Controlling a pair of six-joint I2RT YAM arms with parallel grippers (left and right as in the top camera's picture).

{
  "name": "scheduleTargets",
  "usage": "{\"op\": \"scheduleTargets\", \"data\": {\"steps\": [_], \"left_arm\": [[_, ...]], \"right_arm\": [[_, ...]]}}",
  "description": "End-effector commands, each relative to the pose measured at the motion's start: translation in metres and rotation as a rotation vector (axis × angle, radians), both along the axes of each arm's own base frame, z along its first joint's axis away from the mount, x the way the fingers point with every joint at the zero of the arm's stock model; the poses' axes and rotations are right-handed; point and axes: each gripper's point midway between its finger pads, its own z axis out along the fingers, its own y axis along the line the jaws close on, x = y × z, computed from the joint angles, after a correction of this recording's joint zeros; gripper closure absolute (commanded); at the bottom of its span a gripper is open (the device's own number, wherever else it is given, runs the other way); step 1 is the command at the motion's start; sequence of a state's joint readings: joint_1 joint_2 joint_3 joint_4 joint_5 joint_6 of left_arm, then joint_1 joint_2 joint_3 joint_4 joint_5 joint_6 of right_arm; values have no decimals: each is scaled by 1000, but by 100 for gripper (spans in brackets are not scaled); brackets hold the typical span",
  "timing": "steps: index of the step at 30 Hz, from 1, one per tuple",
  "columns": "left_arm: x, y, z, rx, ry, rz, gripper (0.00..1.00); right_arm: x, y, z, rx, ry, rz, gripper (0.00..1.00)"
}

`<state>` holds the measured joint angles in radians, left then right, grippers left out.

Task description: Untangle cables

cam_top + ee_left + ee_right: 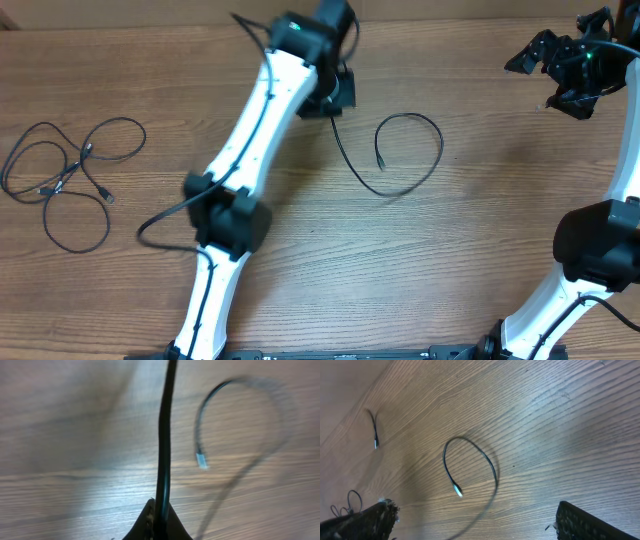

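One thin black cable (412, 181) lies in an open loop at the table's middle, its silvery plug end (380, 163) pointing down. My left gripper (335, 97) is shut partway along that cable at the far middle. In the left wrist view the cable (164, 435) runs straight up out of the shut jaws (161, 512), with the plug end (201, 462) to the right. Several more black cables (62, 178) lie tangled at the far left. My right gripper (540, 78) is open and empty at the far right, above the table. Its wrist view shows the loop (470, 455) between its spread fingers (474, 509).
The left arm (240, 160) stretches diagonally across the table between the tangle and the loop. The right arm's base link (600, 245) stands at the near edge, right of the middle. A separate cable end (375, 435) shows far off in the right wrist view.
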<state>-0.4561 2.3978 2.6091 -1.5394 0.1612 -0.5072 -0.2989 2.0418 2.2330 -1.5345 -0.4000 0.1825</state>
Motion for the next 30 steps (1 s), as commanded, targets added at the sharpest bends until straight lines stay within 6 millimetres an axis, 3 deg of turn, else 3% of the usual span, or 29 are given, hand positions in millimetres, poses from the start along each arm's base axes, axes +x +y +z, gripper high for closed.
{"op": "scheduleTargets", "data": {"steps": [1,5,9,12,15,16,17,21,24,27,30], "left_arm": [[-7,12,106,-47,-265,-30,96],[-17,32,153,-39,-384,4,96],[-23,71,217,-72,-560,76,96],[-25,126,264,-78,-692,202,96],[-30,188,291,-54,-769,341,95],[-32,214,298,-35,-791,402,96],[-36,258,307,3,-823,506,96],[-39,347,320,78,-890,725,95],[-51,425,307,100,-860,991,96],[-71,476,291,132,-810,1216,95],[-80,505,281,144,-789,1322,96]], "right_arm": [[5,4,-8,-6,11,21,0],[7,15,-10,-18,8,70,0],[8,22,-12,-49,16,88,0],[9,28,-12,-50,14,102,0],[9,32,-12,-50,14,112,0],[9,35,-12,-50,13,117,0],[9,38,-12,-50,13,125,0],[9,42,-13,-68,18,134,0],[9,42,-14,-79,22,136,0],[7,42,-15,-76,32,137,0],[6,42,-15,-76,33,137,0]]}}
